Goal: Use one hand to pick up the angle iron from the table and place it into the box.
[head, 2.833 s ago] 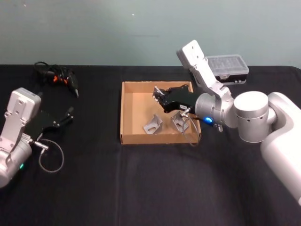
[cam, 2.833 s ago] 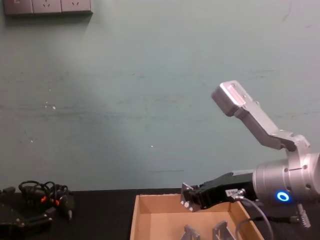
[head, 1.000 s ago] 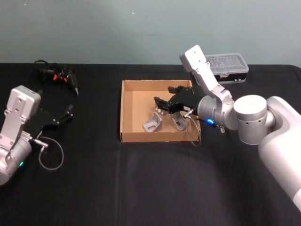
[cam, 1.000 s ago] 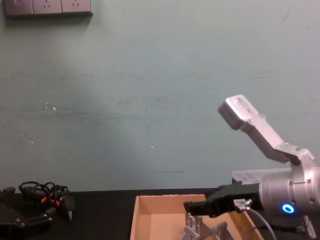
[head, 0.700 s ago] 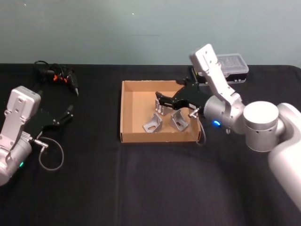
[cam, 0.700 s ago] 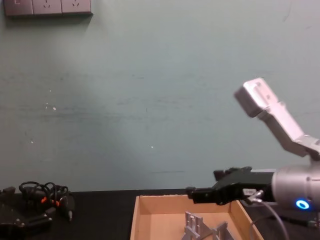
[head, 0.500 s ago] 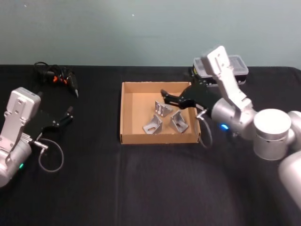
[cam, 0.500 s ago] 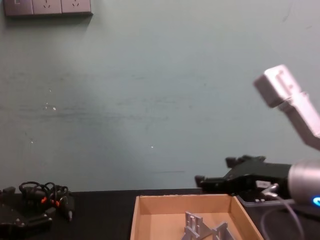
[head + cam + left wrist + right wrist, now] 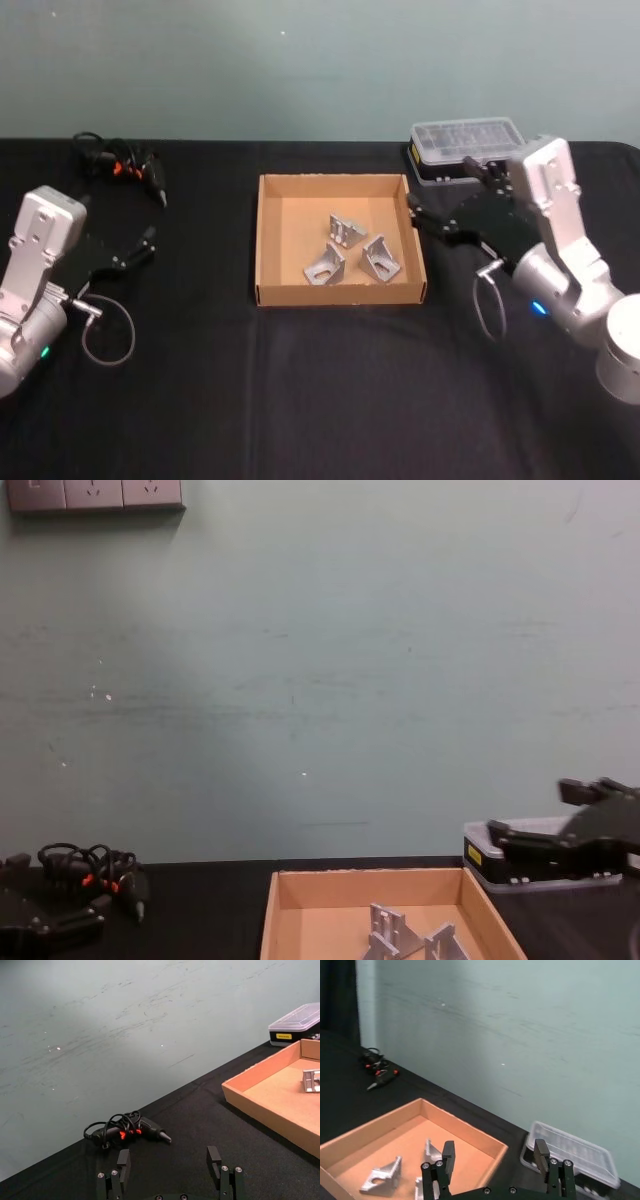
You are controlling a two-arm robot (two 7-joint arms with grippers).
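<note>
Three grey angle irons lie inside the tan cardboard box (image 9: 340,293): one (image 9: 346,230) at the back, one (image 9: 324,265) front left, one (image 9: 381,257) front right. They also show in the right wrist view (image 9: 382,1175) and the chest view (image 9: 386,926). My right gripper (image 9: 440,190) hovers just right of the box, open, with nothing between its fingers (image 9: 448,1152). The left gripper (image 9: 142,246) rests open over the black table (image 9: 320,390) at the far left, well away from the box (image 9: 270,1090).
A black plastic case with a clear lid (image 9: 468,140) sits behind the right gripper, close to the box's back right corner. A black corded tool (image 9: 125,165) lies at the back left. The table's front half is bare.
My right gripper was over the box with an angle iron, opened and let it go inside, then drew back to the right, out of the box. The left arm stayed put.
</note>
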